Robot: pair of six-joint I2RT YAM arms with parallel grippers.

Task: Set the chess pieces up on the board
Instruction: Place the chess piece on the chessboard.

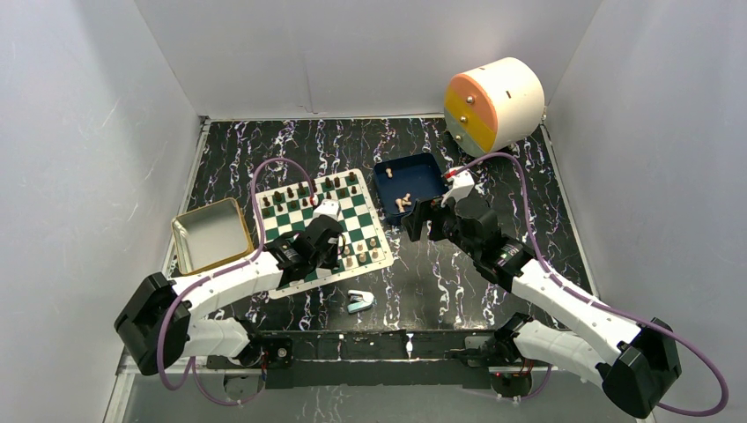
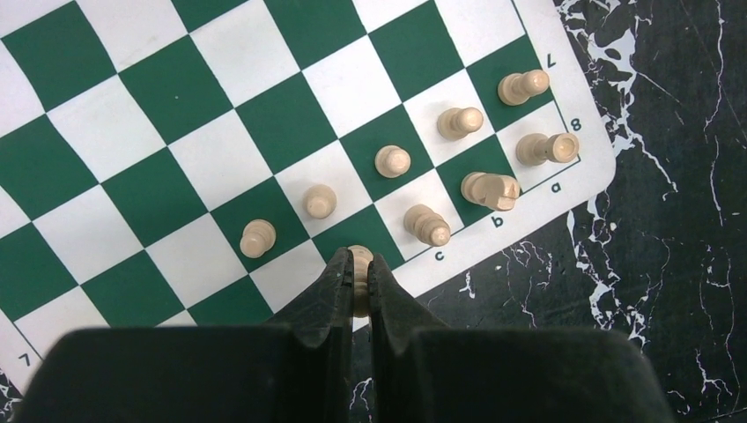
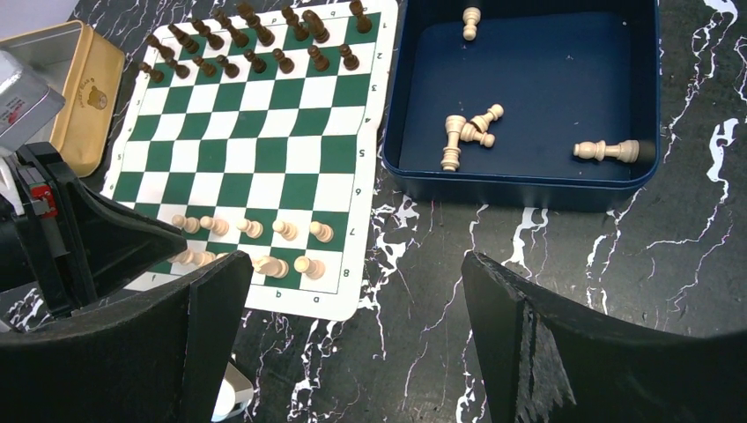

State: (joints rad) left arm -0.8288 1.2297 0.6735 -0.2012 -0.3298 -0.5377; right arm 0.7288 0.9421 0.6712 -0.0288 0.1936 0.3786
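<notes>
- The left claw [image 2: 357, 269] is clenched on a light piece [image 2: 359, 256], whose rounded top shows between the two black fingertips.
- That piece is over the chessboard [image 2: 220, 132] in the outermost row, on the square next to the one lettered c. Whether its base touches the board cannot be told.
- In the same row three light figures [image 2: 490, 189] stand on the squares lettered a, b and c; the one on b looks like a knight.
- One row further in, five light pawns [image 2: 392, 161] stand in a line, one to a square.
- The dark pieces [image 3: 255, 40] fill the two rows on the opposite side of the board, the side farthest from the arms.
- The middle rows of the board carry nothing.
- The board lies flat on the black marbled desk [image 1: 440, 282], left of centre, turned a little askew.
- The right claw [image 3: 352, 273] is released, its fingers spread wide, and holds nothing. It hangs above bare desk just beside the near wall of the blue tray [image 3: 520, 189].
- Inside the tray lie several loose light pieces [image 3: 454, 141], all on their sides: one near the far wall, a small cluster by the near wall, and one by the right wall.
- The tray sits just beside the right edge of the board.
- A yellow tin [image 1: 211, 233] lies open to the left of the board.
- A small light-blue stapler [image 1: 359, 301] lies on the desk near the board's near corner.
- A white drum [image 1: 493, 106] with an orange face lies in the far right corner.
</notes>
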